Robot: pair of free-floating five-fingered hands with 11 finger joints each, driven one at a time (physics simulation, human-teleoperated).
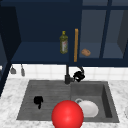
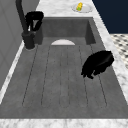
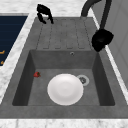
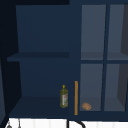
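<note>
My left hand (image 1: 38, 100) hangs over the ribbed draining board (image 1: 47, 92) with its fingers relaxed and pointing down, holding nothing; it shows too in the left side view (image 2: 98, 64) and the right side view (image 3: 44, 11). My right hand (image 1: 78, 75) is curled up just right of the black faucet (image 1: 67, 78), level with its base. That hand (image 2: 33, 18) is close against the faucet (image 2: 28, 37), and I cannot make out whether it grips any part of it. From the right it (image 3: 102, 39) looks like a closed fist.
A white plate (image 3: 65, 88) lies in the basin (image 3: 25, 82) beside the drain (image 3: 82, 80), with a small red thing (image 3: 37, 74) near it. A red ball (image 1: 67, 115) covers the sink's front edge. The cabinet holds an oil bottle (image 1: 63, 42) and a brown lump (image 1: 86, 52).
</note>
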